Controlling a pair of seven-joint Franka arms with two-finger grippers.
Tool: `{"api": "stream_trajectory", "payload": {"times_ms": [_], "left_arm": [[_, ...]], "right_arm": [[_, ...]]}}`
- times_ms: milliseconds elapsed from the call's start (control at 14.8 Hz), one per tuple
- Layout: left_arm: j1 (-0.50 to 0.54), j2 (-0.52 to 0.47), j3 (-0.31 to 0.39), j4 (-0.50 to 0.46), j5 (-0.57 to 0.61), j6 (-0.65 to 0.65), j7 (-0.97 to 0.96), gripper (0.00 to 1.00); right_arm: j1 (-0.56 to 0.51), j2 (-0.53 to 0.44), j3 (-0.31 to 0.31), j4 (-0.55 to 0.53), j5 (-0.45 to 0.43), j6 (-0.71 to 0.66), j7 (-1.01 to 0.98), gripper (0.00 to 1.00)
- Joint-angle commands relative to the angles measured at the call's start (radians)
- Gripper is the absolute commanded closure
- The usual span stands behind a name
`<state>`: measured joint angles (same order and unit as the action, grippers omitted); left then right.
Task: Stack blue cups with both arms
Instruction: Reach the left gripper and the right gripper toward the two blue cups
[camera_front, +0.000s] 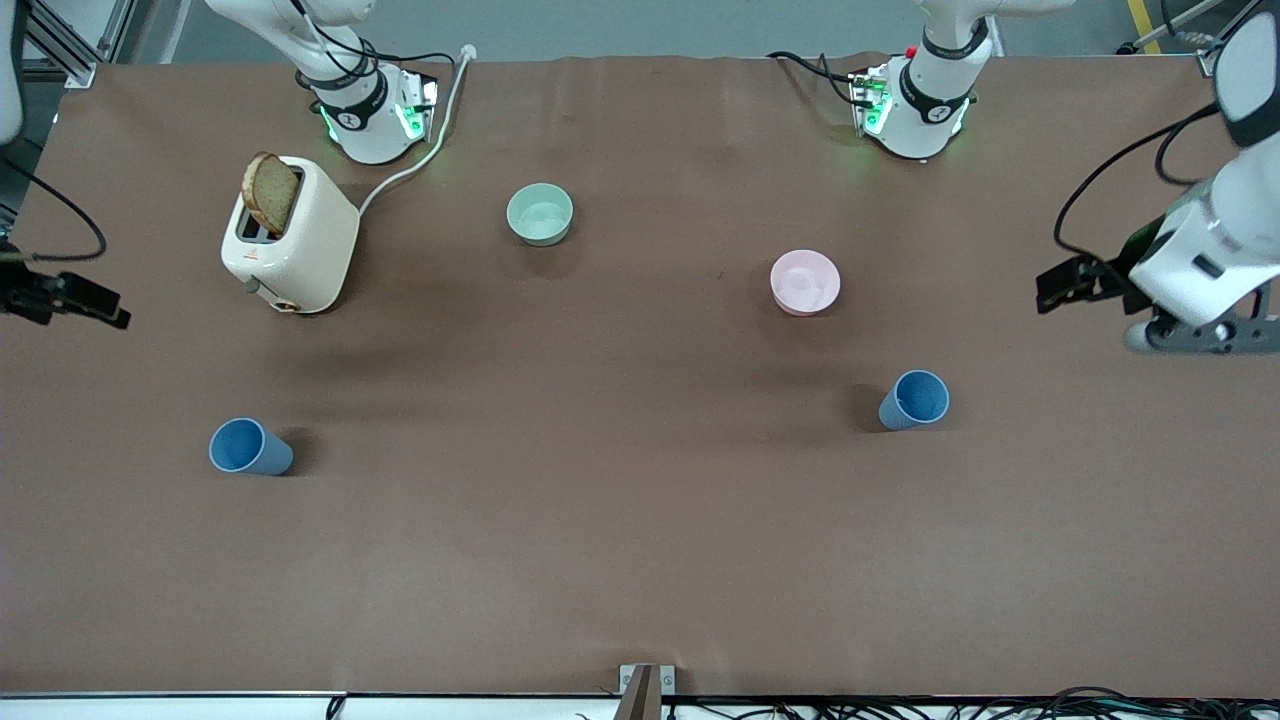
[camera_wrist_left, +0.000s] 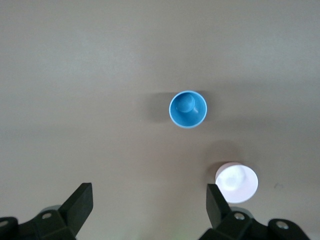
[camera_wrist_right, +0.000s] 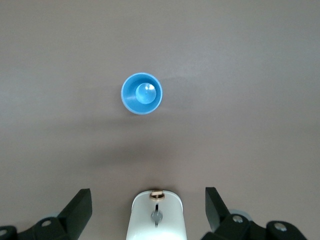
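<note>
Front view: both arms are moving at surface ends. Left hand (camera_wrist_left: 149, 207) and right hand (camera_wrist_right: 149, 210) released, raised, facing down. Two blue cups (camera_front: 914, 400) (camera_front: 249, 447) upright, well apart, untouched.

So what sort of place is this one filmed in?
Likely a robotics lab bench: two arm bases bolted along a brown-covered table, loose cables at its edge, and props laid out on it, a toaster and blue cups.
</note>
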<state>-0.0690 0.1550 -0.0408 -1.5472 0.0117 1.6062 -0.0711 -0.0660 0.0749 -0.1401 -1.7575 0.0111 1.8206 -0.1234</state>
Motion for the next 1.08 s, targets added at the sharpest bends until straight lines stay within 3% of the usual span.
{"api": "stream_trajectory", "payload": {"times_ms": [0,271,677,1016], "left_arm": [[-0.008,0.115,-0.002,0.026,0.010,0.041,-0.001,0.00],[-0.005,0.234,-0.011,-0.026,0.010,0.148,-0.004,0.00],[0.003,0.233,-0.011,-0.275,0.010,0.444,0.001,0.00],[0.000,0.262,-0.010,-0.349,0.011,0.572,0.010,0.00]], "right_arm": [[-0.012,0.064,0.010,-0.030,-0.022,0.095,0.004,0.00],[-0.020,0.189,0.010,-0.030,-0.022,0.230,0.004,0.01],[-0.024,0.337,0.011,-0.030,-0.011,0.423,0.004,0.01],[-0.023,0.416,0.016,-0.028,-0.005,0.538,0.005,0.02]]}}
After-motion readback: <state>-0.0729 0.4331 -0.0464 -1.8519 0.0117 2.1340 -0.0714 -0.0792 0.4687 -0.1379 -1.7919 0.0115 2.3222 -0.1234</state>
